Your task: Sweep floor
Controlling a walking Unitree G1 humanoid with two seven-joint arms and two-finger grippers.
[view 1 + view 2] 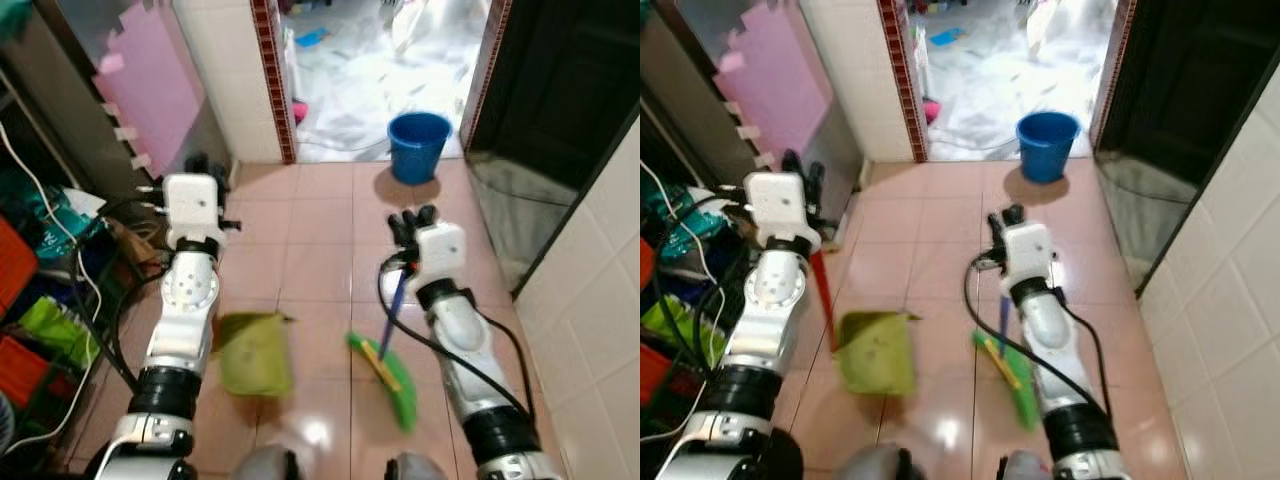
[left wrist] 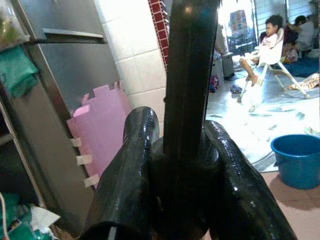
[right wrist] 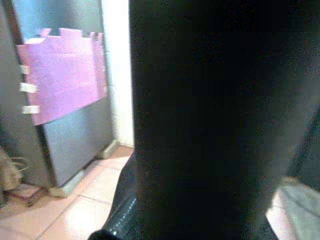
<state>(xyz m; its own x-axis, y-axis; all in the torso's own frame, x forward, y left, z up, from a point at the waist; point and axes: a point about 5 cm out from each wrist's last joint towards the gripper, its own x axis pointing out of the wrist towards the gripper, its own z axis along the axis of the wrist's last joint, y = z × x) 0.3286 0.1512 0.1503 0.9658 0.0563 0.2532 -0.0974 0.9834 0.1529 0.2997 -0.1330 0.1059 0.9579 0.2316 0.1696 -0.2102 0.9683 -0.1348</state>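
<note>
The right tool (image 1: 413, 222) is clenched round a blue-handled green broom (image 1: 385, 370) on the pink floor (image 1: 310, 250); the left tool (image 1: 800, 175) grasps the green dustpan's (image 1: 878, 352) red handle (image 1: 823, 290). A blue bucket (image 1: 418, 146) stands by the doorway.

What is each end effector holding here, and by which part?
The left end effector grips the green dustpan by its upright handle. The right end effector holds the green broom high on its blue stick.

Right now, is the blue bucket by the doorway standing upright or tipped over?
Upright. The blue bucket stands on the tiled floor with its round open rim facing up. Whether it holds anything, cannot tell.
</note>
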